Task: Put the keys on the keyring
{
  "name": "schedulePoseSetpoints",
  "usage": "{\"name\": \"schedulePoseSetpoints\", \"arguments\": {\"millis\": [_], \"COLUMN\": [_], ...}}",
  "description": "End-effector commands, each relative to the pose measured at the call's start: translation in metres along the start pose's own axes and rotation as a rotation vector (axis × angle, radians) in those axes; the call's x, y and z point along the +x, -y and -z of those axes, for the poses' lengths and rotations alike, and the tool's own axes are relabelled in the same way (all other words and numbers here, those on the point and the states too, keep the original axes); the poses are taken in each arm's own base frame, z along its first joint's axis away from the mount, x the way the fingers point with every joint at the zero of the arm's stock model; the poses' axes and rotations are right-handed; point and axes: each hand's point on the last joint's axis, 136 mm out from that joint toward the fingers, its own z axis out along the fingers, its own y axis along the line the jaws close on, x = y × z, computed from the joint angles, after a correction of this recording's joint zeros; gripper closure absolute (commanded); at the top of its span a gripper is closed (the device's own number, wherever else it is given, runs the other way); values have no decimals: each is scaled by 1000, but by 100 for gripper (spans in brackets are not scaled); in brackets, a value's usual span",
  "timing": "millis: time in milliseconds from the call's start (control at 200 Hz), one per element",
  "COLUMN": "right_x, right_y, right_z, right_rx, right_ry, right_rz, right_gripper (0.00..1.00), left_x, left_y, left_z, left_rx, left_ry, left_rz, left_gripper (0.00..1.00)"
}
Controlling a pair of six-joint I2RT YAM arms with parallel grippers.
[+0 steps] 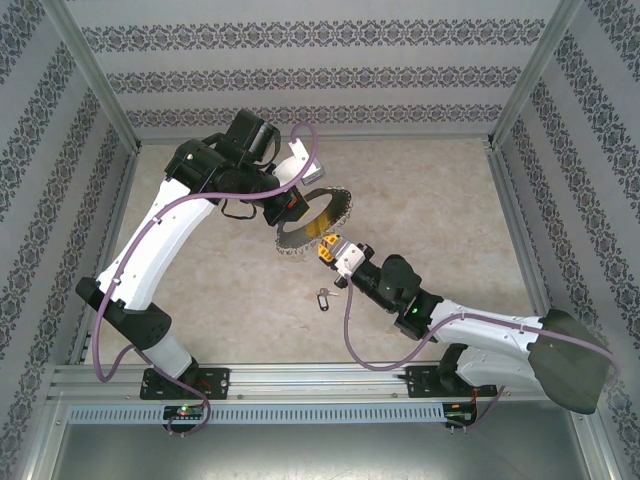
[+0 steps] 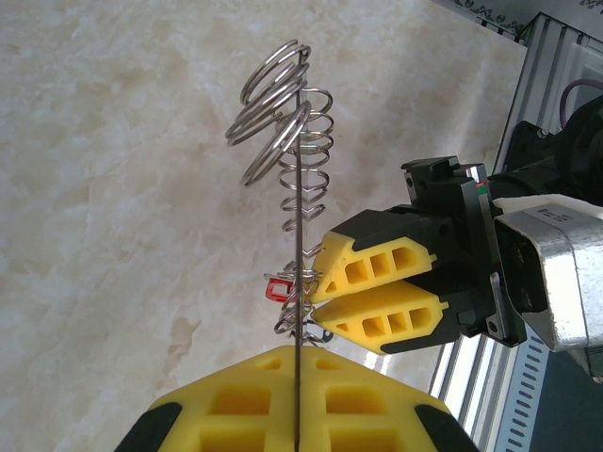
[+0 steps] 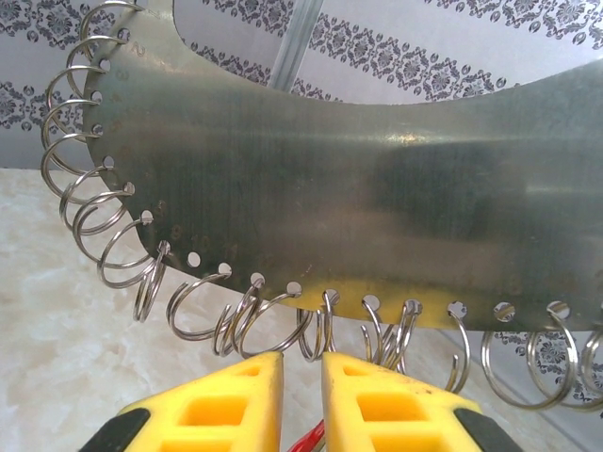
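The keyring (image 1: 318, 215) is a silvery plate edged with many small wire rings, held up above the table. My left gripper (image 1: 295, 207) is shut on its rim. In the left wrist view the keyring (image 2: 283, 104) runs edge-on up from that gripper (image 2: 300, 350). My right gripper (image 1: 325, 250) meets the ringed lower edge from the near right, its jaws only a narrow gap apart. The red key (image 3: 318, 439) shows low in that gap, under the keyring (image 3: 330, 188) and behind the fingertips of the right gripper (image 3: 301, 363). Its red tag (image 2: 279, 289) lies against the rings beside the right gripper (image 2: 316, 297). The dark-tagged key (image 1: 322, 297) lies on the table.
The marble-look table (image 1: 430, 200) is boxed in by patterned walls and aluminium posts. A slotted metal rail (image 1: 320, 385) runs along the near edge by the arm bases. The dark-tagged key sits just near-left of my right arm's wrist.
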Motion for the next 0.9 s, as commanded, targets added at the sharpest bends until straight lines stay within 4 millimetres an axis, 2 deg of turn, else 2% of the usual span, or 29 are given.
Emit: {"name": "schedulePoseSetpoints", "arguments": {"millis": [0,385,664,894], "right_x": [-17,-13,-21,-26], "right_y": [6,7,8,9], "right_z": [-2,-1,-6,-11], "right_rx": [28,40,40,44], "right_ry": [48,39,60,72], "right_rz": [-7,-4,1,7], "right_gripper": [79,78,84,84], "left_x": [-10,-11,-10,-9], "left_y": [10,10,10,10], "left_z": [9,8,7,7], "left_rx": [7,8,10,9], "left_ry": [40,41,37,34], "left_rz": [-19,-18,-17,-17], "left_gripper": [97,97,97,97]}}
